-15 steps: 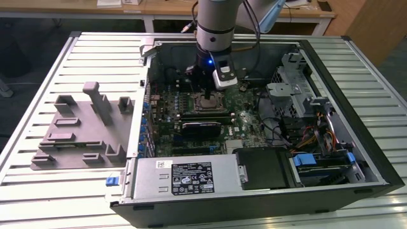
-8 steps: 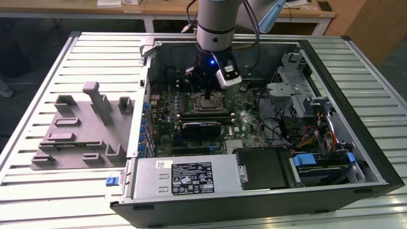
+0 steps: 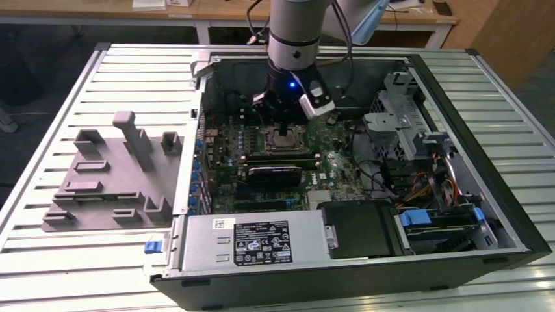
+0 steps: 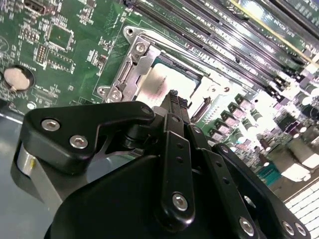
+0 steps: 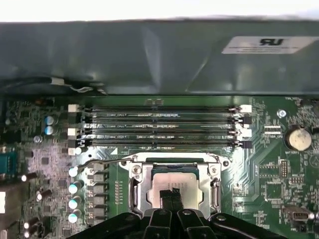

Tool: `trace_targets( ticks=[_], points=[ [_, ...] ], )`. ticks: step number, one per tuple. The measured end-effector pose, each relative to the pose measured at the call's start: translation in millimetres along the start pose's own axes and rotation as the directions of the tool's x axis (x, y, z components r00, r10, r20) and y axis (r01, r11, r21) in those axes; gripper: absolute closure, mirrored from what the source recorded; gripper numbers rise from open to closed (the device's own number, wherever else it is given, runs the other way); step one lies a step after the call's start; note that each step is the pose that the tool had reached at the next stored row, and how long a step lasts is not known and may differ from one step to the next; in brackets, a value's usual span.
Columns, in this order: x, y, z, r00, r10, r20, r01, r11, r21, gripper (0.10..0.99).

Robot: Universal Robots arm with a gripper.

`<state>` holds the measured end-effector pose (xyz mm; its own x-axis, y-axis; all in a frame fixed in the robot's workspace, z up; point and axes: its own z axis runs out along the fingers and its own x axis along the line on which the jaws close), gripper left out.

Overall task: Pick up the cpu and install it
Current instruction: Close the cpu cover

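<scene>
The silver-grey square cpu (image 5: 158, 183) lies inside the metal-framed motherboard socket (image 5: 134, 189). Above its centre is the black gripper (image 5: 172, 194), fingers pressed together and holding nothing.

You can see the cpu (image 5: 165, 182) (image 4: 158, 82) (image 3: 284, 138), a small flat square chip with a shiny silver-grey top, lying flat and level inside the metal socket frame (image 5: 133, 185) on the green board (image 5: 269, 174), toward the far side of the open computer case (image 3: 485, 195).
</scene>
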<state>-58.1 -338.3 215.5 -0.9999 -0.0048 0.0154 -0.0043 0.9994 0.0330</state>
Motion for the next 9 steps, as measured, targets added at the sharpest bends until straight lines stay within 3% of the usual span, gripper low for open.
trace_targets(
  ticks=[9],
  points=[
    [0.0, 0.0, 0.1, 1.0000, -0.004, -0.0002, 0.004, 1.0000, 0.000, 0.980]
  ],
)
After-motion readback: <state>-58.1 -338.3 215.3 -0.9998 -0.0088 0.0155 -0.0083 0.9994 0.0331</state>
